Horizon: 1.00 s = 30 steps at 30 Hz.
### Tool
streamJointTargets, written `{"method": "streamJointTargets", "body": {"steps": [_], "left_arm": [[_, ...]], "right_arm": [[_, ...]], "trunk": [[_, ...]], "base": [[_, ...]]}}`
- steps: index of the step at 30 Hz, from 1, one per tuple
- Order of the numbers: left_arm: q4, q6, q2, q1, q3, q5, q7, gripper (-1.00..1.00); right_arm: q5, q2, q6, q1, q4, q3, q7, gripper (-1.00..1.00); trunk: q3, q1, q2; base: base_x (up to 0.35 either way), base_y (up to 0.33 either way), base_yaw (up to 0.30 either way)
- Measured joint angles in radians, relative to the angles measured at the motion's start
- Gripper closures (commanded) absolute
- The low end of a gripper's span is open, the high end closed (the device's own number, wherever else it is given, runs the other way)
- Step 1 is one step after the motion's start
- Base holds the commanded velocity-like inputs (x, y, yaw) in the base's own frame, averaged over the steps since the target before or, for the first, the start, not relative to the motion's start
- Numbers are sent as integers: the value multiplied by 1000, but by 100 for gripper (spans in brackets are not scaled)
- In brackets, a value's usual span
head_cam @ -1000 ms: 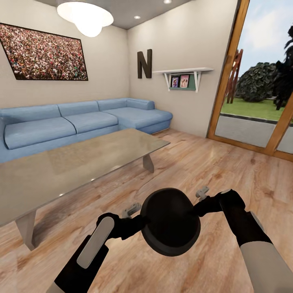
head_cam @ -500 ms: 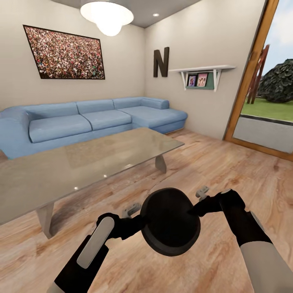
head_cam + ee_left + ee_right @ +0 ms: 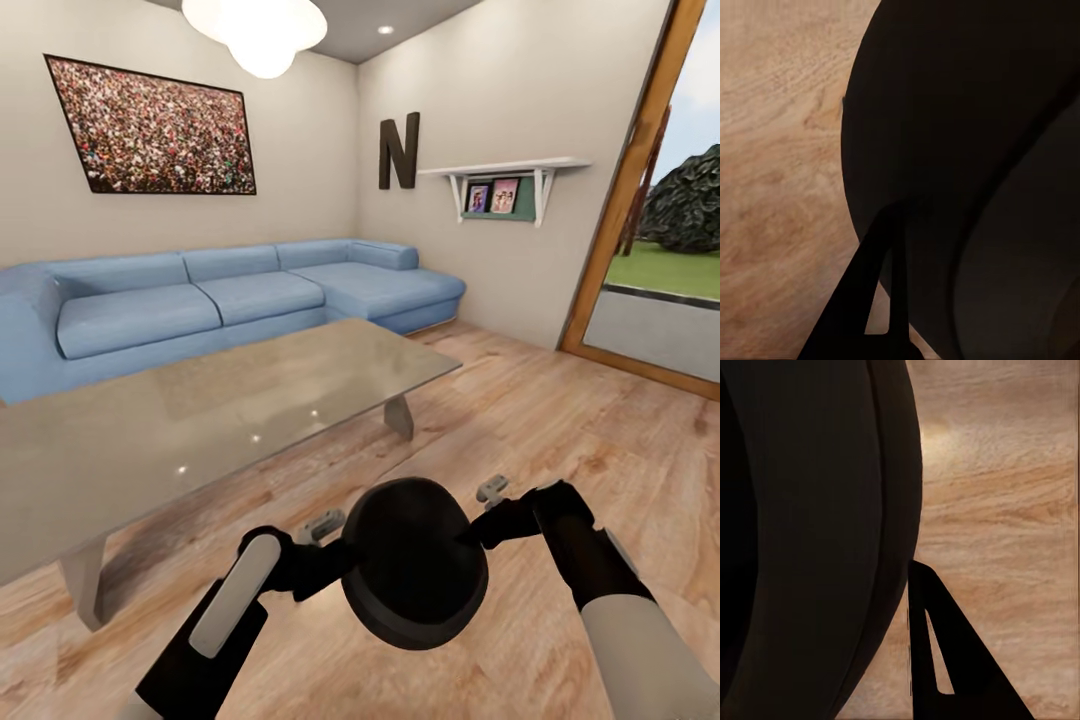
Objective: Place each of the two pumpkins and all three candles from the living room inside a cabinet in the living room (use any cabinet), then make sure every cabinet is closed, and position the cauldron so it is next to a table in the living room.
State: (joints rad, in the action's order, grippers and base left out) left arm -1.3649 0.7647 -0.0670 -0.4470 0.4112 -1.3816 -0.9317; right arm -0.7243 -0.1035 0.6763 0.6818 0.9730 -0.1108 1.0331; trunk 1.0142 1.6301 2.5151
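The black round-bellied cauldron (image 3: 415,565) hangs over the wooden floor in the lower middle of the head view, held between my two arms. My left gripper (image 3: 335,548) is shut on its left side and my right gripper (image 3: 478,528) on its right side. The cauldron's dark wall (image 3: 967,150) looms close in the left wrist view, with one dark finger (image 3: 870,300) against its outside. In the right wrist view the cauldron (image 3: 810,532) is just as close, one finger (image 3: 945,660) beside it. The grey glass-topped table (image 3: 200,410) stands just ahead and to the left. Pumpkins, candles and cabinet are out of view.
A blue corner sofa (image 3: 230,300) runs along the far wall behind the table. A wooden-framed glass door (image 3: 650,280) to the garden is at the right. A white wall shelf (image 3: 500,170) hangs above the sofa's end. Bare wooden floor (image 3: 560,420) stretches ahead on the right.
The whole head picture has shifted, so the camera has turned left and moved nearer the table. The cauldron stays held between both grippers in the same pose.
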Motion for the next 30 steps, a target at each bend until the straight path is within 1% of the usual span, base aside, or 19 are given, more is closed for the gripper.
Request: {"method": "streamJointTargets", "body": {"steps": [1, 3, 4, 5, 7, 8, 9, 10, 14, 15, 18, 19, 21, 23, 24, 25, 26, 28, 30], "left_arm": [[8, 2, 0, 0, -2, 5, 9, 100], [20, 16, 1, 0, -5, -11, -12, 100], [23, 16, 2, 0, -4, -41, -49, 100], [24, 14, 2, 0, 2, -75, -83, 100], [45, 8, 2, 1, 13, -124, -110, 100], [53, 7, 1, 1, 13, -106, -87, 100], [93, -9, 2, 1, 22, -55, -6, 100], [122, -20, 0, 1, 30, -24, 39, 100], [134, -38, 4, 1, 59, -137, -49, 100], [136, -40, 4, 0, 58, -141, -52, 100], [163, -56, 12, 4, 65, -56, 47, 100], [167, -42, 14, 6, 53, -39, 63, 100], [185, -27, 17, 12, 39, -29, 84, 100], [226, -56, 20, 41, 31, 20, 191, 100], [275, -56, 21, 26, 26, 72, 275, 100], [315, -55, 22, 1, 26, 123, 343, 100], [338, -86, 22, 0, 30, 171, 410, 100], [445, -104, 6, 0, -58, 368, 639, 100], [419, -93, 34, 0, -58, 368, 643, 100]], "right_arm": [[0, 1, -3, 0, -7, -1, -4, 100], [3, 6, -7, 0, -43, -5, -11, 100], [5, 8, -8, 0, -72, -8, -11, 100], [-21, 11, -13, 0, -89, -23, 10, 100], [-45, 6, 6, 0, -112, -24, 31, 100], [-47, 6, -7, 0, -114, -26, 24, 100], [-38, 3, -39, 1, -132, -29, -4, 100], [-17, -2, -56, 1, -158, -26, -31, 100], [-45, -13, -22, 0, -198, -21, 9, 100], [-46, -11, -23, 0, -201, -21, 6, 100], [-38, 4, -92, 1, -228, -53, -46, 100], [-21, 7, -93, 1, -235, -43, -62, 100], [-22, 14, -95, 1, -258, -42, -78, 100], [-25, 19, -96, 0, -270, -18, -111, 100], [7, 20, -95, 0, -272, -2, -153, 100], [18, 23, -120, 0, -272, -14, -180, 100], [15, 27, -152, 1, -268, -20, -201, 100], [11, 57, -190, 0, -275, -18, -280, 100], [26, 79, -197, 1, -277, -20, -307, 100]], "trunk": [[0, 0, 0], [0, 0, 0], [0, 0, 0], [0, 0, 0], [0, 0, 0], [0, 0, 0], [0, 0, 0], [0, 0, 0], [0, 0, 0], [0, 0, 0], [0, 0, 0], [0, 0, 0], [0, 0, 0], [0, 0, 0], [0, 0, 0], [0, 0, 0], [0, 0, 0], [0, 1, 0], [0, 0, 0]], "base": [[86, 0, 0], [33, 0, 0], [21, 0, 0], [80, 0, 0], [144, 0, 0], [160, 0, 0], [82, 0, 0], [65, 0, 0], [95, 26, 0], [206, 92, 0], [255, 122, 0], [279, 136, 0], [289, 142, 0], [295, 145, 0], [296, 145, 0], [293, 136, 0], [247, 95, 0], [135, 50, 0], [27, 10, 0]]}}
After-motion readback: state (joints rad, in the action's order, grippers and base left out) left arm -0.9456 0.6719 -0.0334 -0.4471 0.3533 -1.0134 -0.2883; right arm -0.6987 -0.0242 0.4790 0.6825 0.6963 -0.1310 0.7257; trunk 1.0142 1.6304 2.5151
